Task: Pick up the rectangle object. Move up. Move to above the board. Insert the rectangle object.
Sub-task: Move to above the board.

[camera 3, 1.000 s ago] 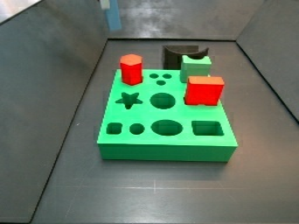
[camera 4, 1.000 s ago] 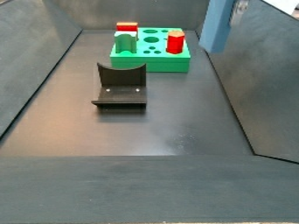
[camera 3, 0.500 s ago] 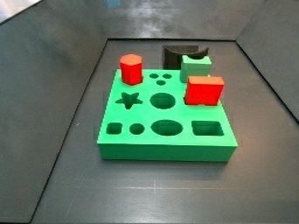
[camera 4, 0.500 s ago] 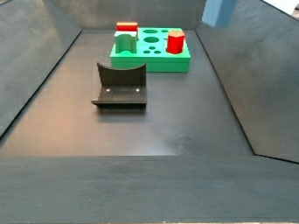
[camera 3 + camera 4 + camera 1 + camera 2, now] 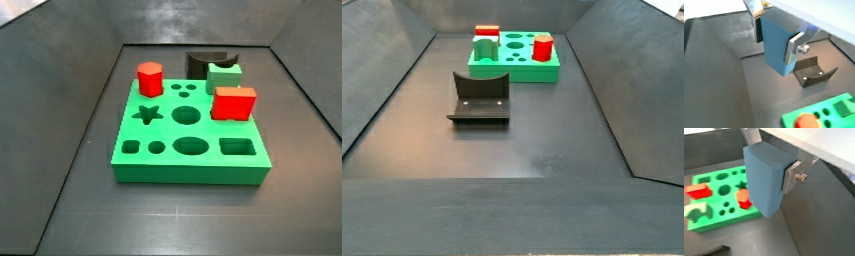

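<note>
In both wrist views the hand (image 5: 769, 170) is clamped on the rectangle object (image 5: 764, 178), up off the worktop (image 5: 529, 140), board (image 5: 187, 140) below.

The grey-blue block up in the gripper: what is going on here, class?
The gripper holds the rectangle object between its silver fingers, lifted high above the dark floor. It is out of frame in both side views. The board lies below and off to one side, with a red hexagonal prism and a red cube standing in it. The fixture stands nearby. The rectangle object is not inserted yet.
</note>
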